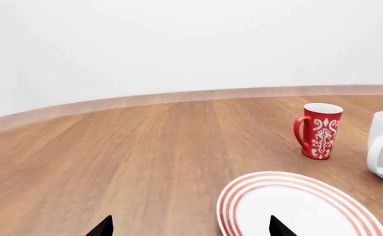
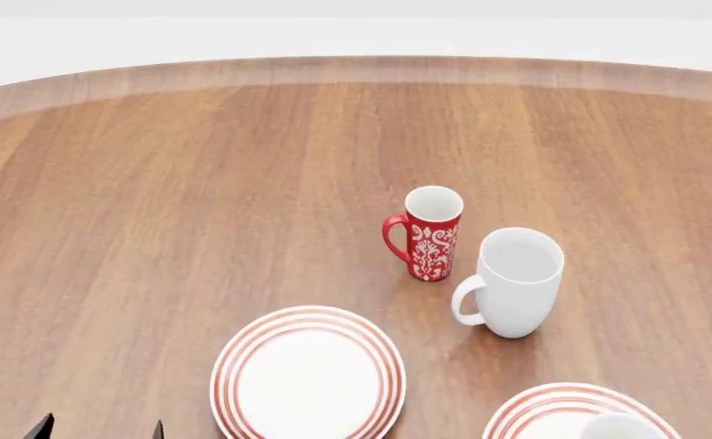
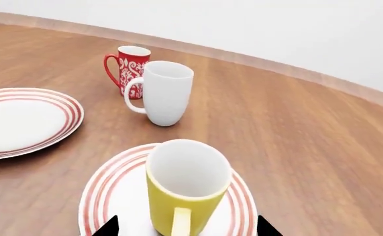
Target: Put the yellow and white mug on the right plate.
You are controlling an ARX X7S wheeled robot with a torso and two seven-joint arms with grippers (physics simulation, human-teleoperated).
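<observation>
Yellow and white mug [image 3: 186, 189] stands upright on the right plate [image 3: 122, 184], handle toward the right gripper [image 3: 187, 225]. Right fingers [image 3: 107, 227] spread wide, one tip either side of the mug, not touching it; nothing held. Beyond the mug, the white mug [image 3: 165, 92], then the red mug [image 3: 130, 65] just behind it. Left plate [image 1: 296, 206] lies under one fingertip of the left gripper [image 1: 190, 227]; those fingers [image 1: 102, 227] also wide apart, empty, over the wooden table [image 2: 185, 201]. Both other mugs stand farther off.
</observation>
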